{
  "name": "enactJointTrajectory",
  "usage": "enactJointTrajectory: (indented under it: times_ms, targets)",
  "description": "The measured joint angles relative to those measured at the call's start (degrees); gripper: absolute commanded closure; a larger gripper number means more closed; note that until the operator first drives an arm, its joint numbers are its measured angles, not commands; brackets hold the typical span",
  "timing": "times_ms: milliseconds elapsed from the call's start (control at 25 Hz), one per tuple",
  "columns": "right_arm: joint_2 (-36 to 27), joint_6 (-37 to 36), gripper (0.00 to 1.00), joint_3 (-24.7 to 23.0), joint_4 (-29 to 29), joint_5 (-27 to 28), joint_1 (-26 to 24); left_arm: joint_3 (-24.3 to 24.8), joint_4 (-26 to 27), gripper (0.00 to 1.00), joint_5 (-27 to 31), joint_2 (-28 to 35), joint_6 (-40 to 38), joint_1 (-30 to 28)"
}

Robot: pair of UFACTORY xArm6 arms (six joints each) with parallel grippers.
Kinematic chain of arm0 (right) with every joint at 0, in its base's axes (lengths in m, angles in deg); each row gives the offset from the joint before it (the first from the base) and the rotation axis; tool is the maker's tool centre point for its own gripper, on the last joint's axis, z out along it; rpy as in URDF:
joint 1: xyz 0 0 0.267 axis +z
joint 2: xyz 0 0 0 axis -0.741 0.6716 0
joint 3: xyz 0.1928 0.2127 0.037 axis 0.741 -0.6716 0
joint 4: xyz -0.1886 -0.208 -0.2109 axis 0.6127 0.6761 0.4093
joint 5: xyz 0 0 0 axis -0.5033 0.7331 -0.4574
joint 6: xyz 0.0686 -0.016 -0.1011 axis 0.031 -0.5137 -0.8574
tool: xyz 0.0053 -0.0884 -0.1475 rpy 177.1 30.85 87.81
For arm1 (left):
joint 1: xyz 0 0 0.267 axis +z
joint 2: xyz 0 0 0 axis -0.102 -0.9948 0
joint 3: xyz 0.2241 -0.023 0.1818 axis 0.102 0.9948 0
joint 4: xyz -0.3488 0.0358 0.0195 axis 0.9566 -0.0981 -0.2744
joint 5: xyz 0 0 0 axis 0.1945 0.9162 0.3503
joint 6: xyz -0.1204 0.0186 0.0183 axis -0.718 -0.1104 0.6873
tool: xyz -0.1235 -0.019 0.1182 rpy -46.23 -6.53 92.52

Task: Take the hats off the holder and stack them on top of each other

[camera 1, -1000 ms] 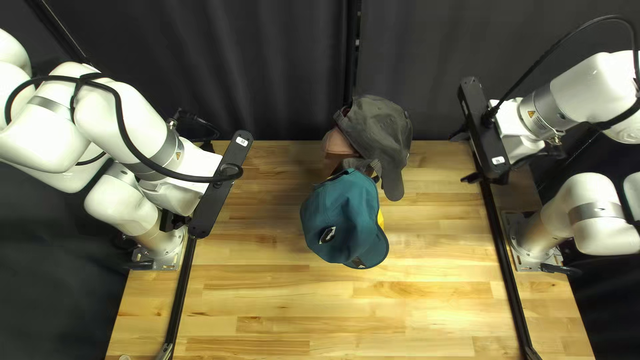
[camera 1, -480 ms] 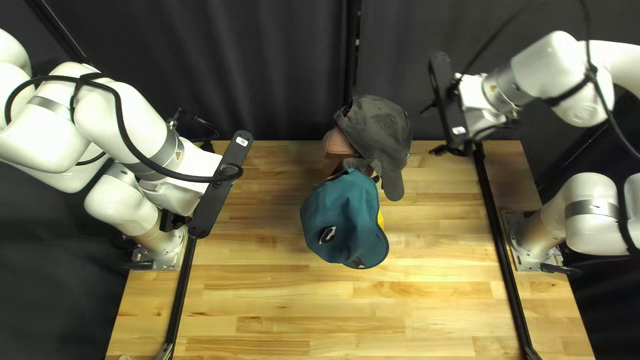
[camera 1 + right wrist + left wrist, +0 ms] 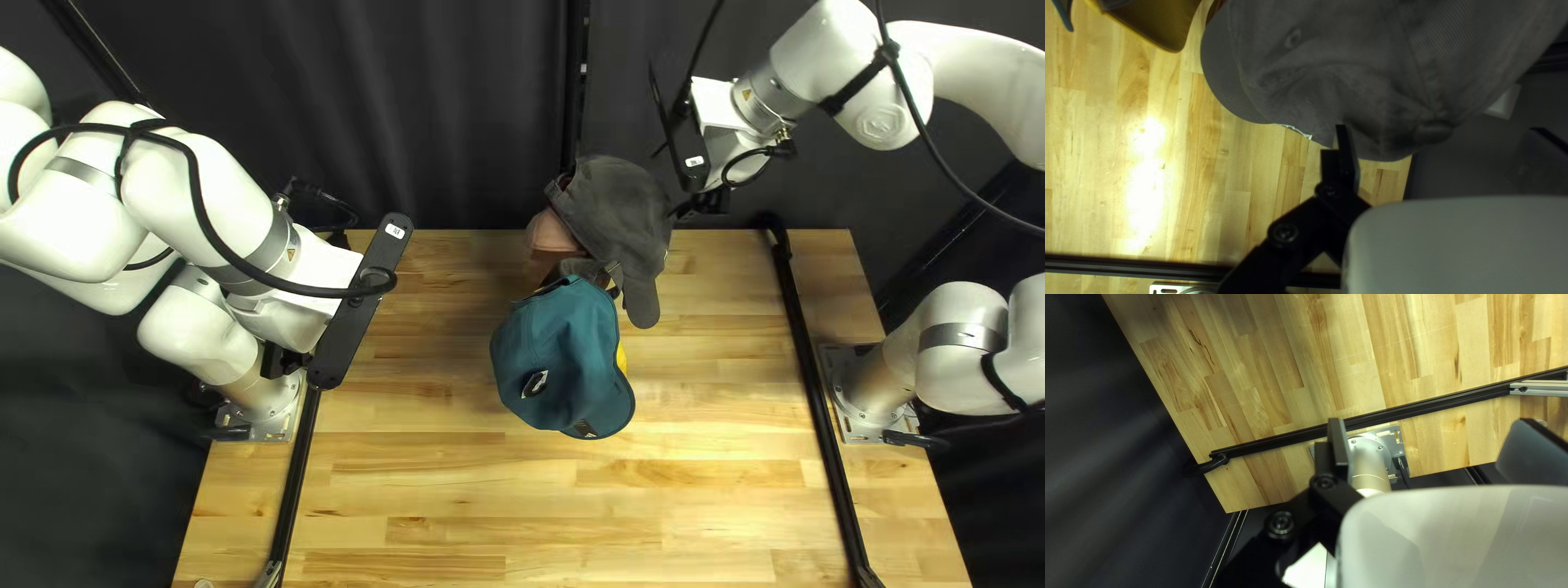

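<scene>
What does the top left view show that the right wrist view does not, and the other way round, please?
Only the top left view shows the pink hat, the teal hat with its whole crown, and both arms: the left arm folded by its base, the right arm reaching in over the table's far edge. Only the right wrist view shows the right hand close up, open, with one fingertip at the edge of the grey hat. Both share that grey hat, the wooden table and the black rail on the right arm's side.
</scene>
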Motion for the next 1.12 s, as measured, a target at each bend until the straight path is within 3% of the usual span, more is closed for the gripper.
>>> enactJointTrajectory:
  times_ms: [440, 680, 840, 1120]
  targets:
    - [0.7, 3.0, 1.00, 2.7, 2.6, 3.7, 1.9, 0.0, 0.0, 0.00, 0.0, 0.0, 0.0, 0.0]
    - [0.2, 4.7, 1.00, 6.5, 4.2, 7.7, 3.4, 0.0, 0.0, 0.00, 0.0, 0.0, 0.0, 0.0]
    - [1.3, 6.7, 1.00, 12.7, 5.8, 12.5, 5.8, 0.0, 0.0, 0.00, 0.0, 0.0, 0.0, 0.0]
    - [4.4, 9.9, 1.00, 28.6, 10.6, 24.6, 12.0, 0.0, 0.0, 0.00, 0.0, 0.0, 0.0, 0.0]
